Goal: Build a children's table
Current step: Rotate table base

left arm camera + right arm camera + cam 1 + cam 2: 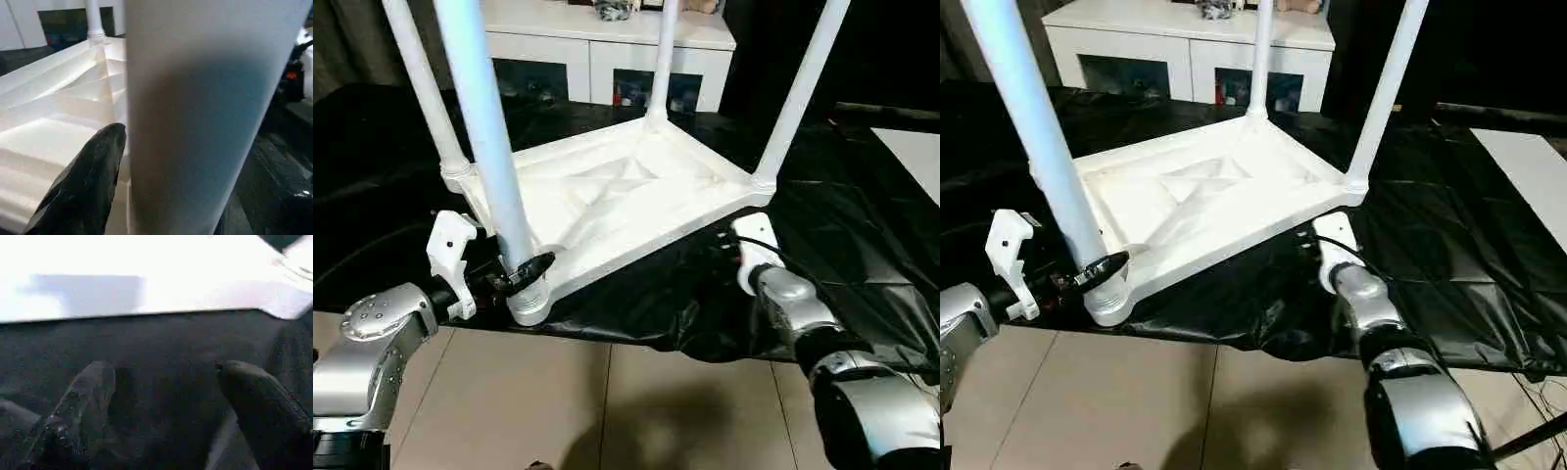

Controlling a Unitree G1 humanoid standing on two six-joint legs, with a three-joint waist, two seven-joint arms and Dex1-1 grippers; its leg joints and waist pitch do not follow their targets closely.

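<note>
The children's table lies upside down on the black-covered work table, its ribbed white top (617, 196) facing up. A white leg stands upright in each corner socket. My left gripper (524, 272) is open around the base of the nearest leg (484, 127), just above its socket. In the left wrist view one black finger (98, 166) sits a sliver away from that leg (205, 112). My right gripper (161, 372) is open and empty, low over the black cover beside the top's near right edge (705, 230).
The work table's black cover (842, 245) ends at a front edge just below the near corner socket, with tiled floor (607, 411) beneath. A white cabinet (607, 49) with glass doors stands behind. A white panel (915, 157) lies at the far right.
</note>
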